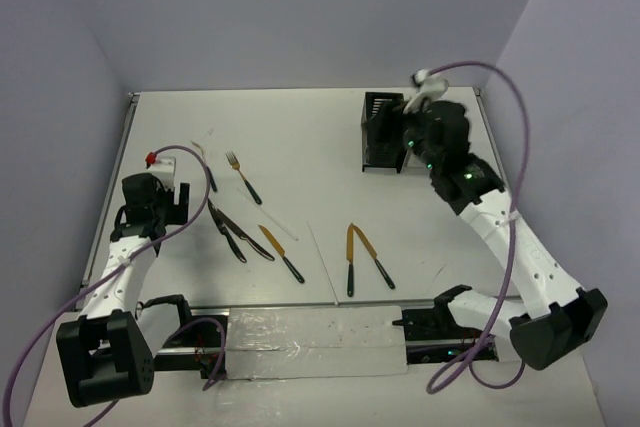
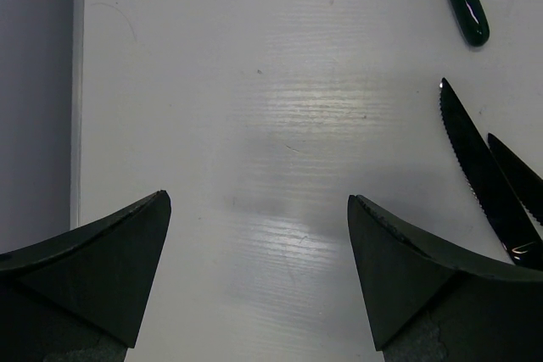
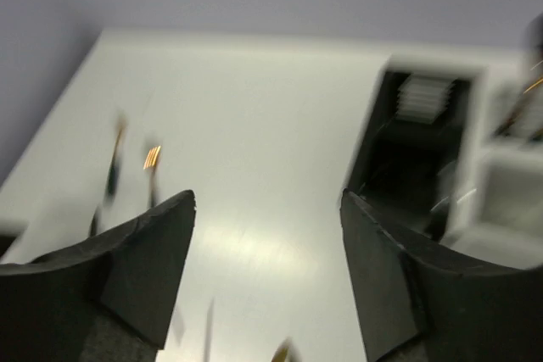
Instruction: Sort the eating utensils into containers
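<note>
Utensils lie across the table's middle: a gold fork [image 1: 243, 177], two black knives [image 1: 232, 232], a gold knife with a dark handle [image 1: 281, 253], two more gold knives [image 1: 360, 256] and thin white sticks [image 1: 279, 223]. The black caddy [image 1: 379, 132] stands at the back right, and the white caddy joined to it is mostly hidden by my right arm. My right gripper [image 1: 405, 137] is open and empty, held over the caddies. The blurred right wrist view shows the black caddy [image 3: 407, 158] and the white caddy [image 3: 509, 188]. My left gripper [image 1: 180, 202] is open and empty, left of a black serrated knife [image 2: 475, 167].
A dark green handle [image 2: 465, 2] lies at the top right of the left wrist view. The table's left edge [image 2: 76, 125] is close to my left gripper. Purple cables loop beside both arms. A foil-covered strip [image 1: 310, 342] lies between the arm bases.
</note>
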`<state>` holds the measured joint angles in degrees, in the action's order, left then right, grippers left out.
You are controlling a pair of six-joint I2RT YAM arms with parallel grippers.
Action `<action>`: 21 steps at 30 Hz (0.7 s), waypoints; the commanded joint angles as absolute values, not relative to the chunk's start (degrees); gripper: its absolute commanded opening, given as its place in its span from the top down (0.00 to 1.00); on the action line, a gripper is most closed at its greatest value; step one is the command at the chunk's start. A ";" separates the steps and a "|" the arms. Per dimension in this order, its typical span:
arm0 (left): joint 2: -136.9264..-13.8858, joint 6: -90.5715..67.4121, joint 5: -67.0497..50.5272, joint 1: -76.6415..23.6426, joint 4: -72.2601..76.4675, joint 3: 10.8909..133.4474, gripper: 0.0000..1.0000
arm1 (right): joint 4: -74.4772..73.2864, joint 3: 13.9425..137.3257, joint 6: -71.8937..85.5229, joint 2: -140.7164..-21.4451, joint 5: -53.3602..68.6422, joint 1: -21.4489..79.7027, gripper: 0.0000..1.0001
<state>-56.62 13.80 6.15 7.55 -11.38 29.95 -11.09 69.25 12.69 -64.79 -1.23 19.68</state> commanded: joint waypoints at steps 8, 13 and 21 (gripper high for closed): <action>-54.14 13.97 2.02 8.09 -10.37 28.92 0.05 | -42.28 46.95 28.38 -62.94 1.58 41.13 0.17; -51.94 14.15 1.23 8.35 -9.76 28.04 0.05 | -39.37 37.89 33.57 -62.74 2.38 41.31 0.19; -52.56 13.97 1.58 8.44 -9.84 28.13 0.05 | -38.59 39.28 32.79 -77.58 -2.55 41.40 0.21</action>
<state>-52.77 13.98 2.50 7.99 -11.40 27.99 -40.07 37.87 32.12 -74.15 -0.21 41.36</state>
